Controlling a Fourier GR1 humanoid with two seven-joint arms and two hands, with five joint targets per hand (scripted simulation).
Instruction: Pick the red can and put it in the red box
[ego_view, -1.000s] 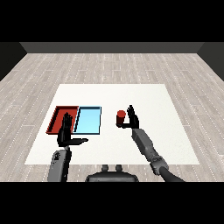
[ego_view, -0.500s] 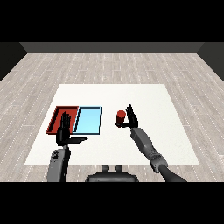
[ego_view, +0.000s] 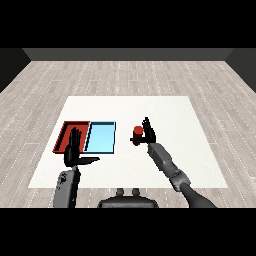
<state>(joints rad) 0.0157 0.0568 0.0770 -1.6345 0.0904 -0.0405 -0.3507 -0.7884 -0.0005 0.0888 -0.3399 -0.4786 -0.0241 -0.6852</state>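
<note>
Red can stands upright on the white table, right of both trays & apart from them. Right hand is right up against its right side, fingers pointing up, thumb reaching toward the can low down; looks like the fingers are still straight & open beside it, but can't tell if they're touching. Grey forearm runs back from that hand to the lower right.

Left of the can, w/ a strip of bare table between, lies the light blue tray. Red tray sits just beside it, touching along one edge, further left.

Left hand is over the near edge of the red tray, fingers straight & upright, thumb stuck out sideways to the right, holding nothing. Its forearm comes up from the lower left.
</note>
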